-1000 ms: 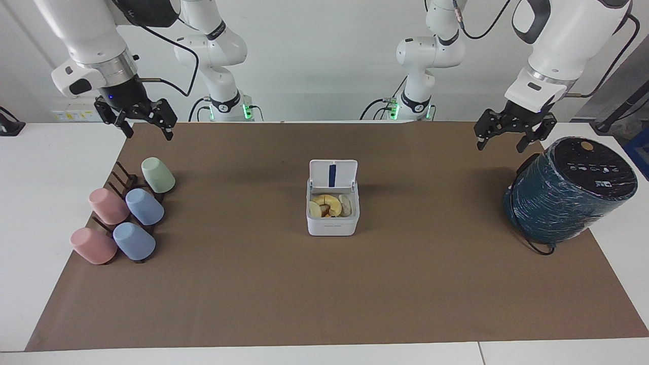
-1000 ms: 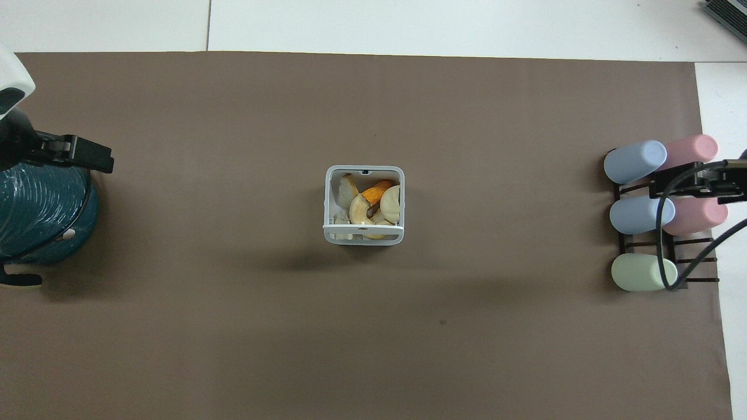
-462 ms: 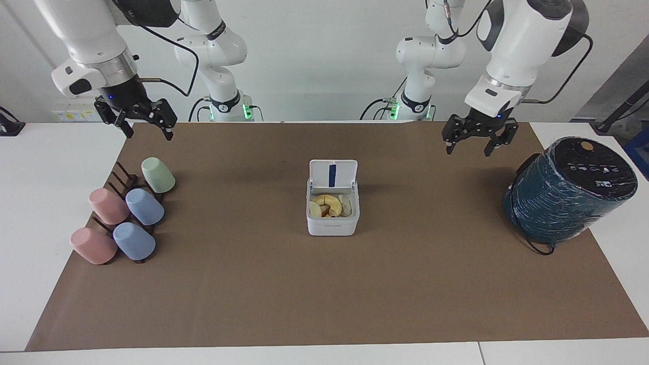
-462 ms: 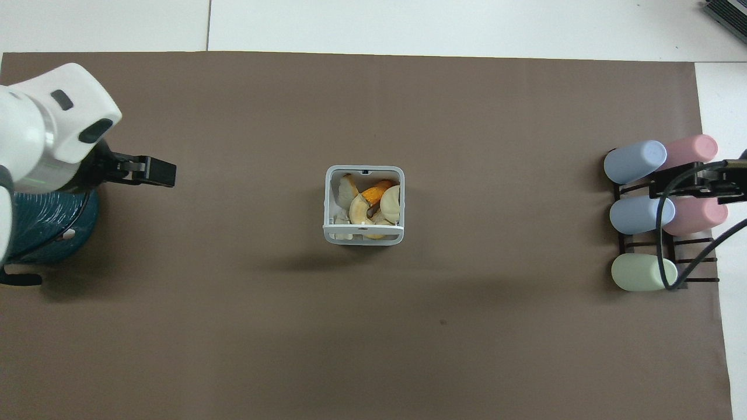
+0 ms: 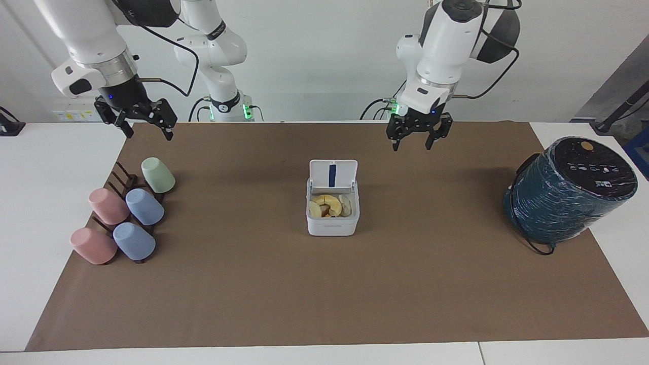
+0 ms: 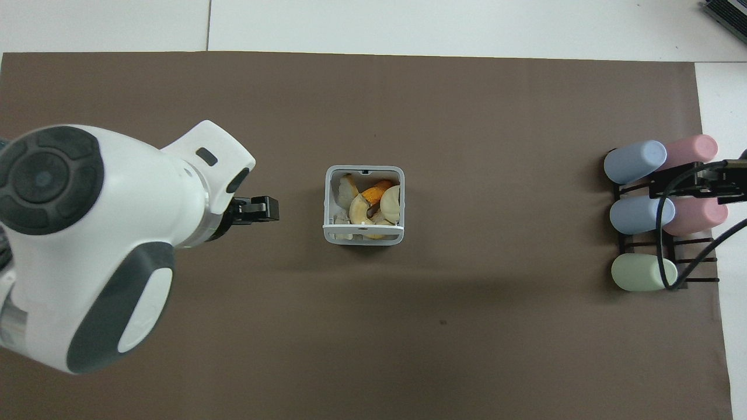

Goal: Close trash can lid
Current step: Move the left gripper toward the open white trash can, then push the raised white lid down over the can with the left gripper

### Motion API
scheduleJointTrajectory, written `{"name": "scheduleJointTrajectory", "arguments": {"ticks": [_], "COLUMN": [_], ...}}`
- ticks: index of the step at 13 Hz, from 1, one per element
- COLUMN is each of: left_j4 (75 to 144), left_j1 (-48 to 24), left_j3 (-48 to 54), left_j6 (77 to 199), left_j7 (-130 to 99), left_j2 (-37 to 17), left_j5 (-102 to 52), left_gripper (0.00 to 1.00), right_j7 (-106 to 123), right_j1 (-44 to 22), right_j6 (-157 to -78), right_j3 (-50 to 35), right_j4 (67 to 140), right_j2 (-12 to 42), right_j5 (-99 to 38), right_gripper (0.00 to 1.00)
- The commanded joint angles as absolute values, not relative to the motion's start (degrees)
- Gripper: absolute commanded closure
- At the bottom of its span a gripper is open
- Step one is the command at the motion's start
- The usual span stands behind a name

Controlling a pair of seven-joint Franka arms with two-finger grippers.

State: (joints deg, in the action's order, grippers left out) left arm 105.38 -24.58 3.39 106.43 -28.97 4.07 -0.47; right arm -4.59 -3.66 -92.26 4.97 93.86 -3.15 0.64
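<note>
Trash can: we see the trash can (image 5: 332,215) in the middle of the brown mat on the surface (image 5: 45,167), well apart from everything else, with food scraps showing inside.
Lid: the lid (image 5: 333,175) stands upright on the edge nearer to the robots, its blue-striped inner face turned away from them; in the overhead view it shows only as the thin white edge (image 6: 363,227).
Left gripper: our left gripper (image 5: 419,138) hangs in the air over bare mat, toward the left arm's end from the can and clear of it, fingertips apart with a moderate gap and nothing between them.
Right gripper: our right gripper (image 5: 146,125) waits over the mat's corner near the cup rack (image 5: 119,203), fingertips spread, empty.
Step in hand: we judge this the approach; the lid is not yet touched.
How we would do it well: we should bring the left gripper over the hinge side, come down just on the robots' side of the lid's top edge, and push it away from the robots so it swings down onto the rim.
Care: a light, high contact suits; the can looks light and may slide or tip if we push low.
Finish: we would press gently until the lid sits flat.
</note>
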Motion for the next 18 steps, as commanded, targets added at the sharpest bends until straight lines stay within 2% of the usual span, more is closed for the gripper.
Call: {"name": "scheduleJointTrajectory", "arguments": {"ticks": [1,3,6,10,13,18], "left_j4": [109.6,110.21,113.89,114.35,114.52,114.26], "left_j1": [-28.03,-29.7,-33.91,-37.7,-38.06,-37.88], "left_j3": [2.46,2.46,2.46,2.46,2.37,2.37], "left_j6": [109.42,110.38,118.36,122.96,126.02,137.62], "left_j7": [-34.18,-35.41,-42.69,-49.48,-49.48,-52.56], "left_j2": [6.59,6.5,6.24,3.43,2.55,-2.1], "left_j5": [-2.89,-4.04,-5.09,-5.1,-6.67,-7.65], "left_gripper": [0.69,0.88,0.98,1.0,1.0,1.0], "right_j7": [-3.52,-3.52,-3.52,-3.52,-3.52,-3.52], "right_j1": [-3.6,-3.6,-3.6,-3.6,-3.6,-3.6], "right_j6": [-92.29,-92.2,-92.28,-92.2,-92.2,-92.2], "right_j3": [5.01,5.01,5.01,5.01,5.01,5.01], "right_j4": [95.01,95.01,95.01,95.01,95.01,95.01], "right_j2": [-4.22,-4.22,-4.22,-4.22,-4.22,-4.22], "right_j5": [0.0,0.0,-0.09,0.0,0.0,0.0], "right_gripper": [0.0,0.0,0.0,0.0,0.0,0.0]}}
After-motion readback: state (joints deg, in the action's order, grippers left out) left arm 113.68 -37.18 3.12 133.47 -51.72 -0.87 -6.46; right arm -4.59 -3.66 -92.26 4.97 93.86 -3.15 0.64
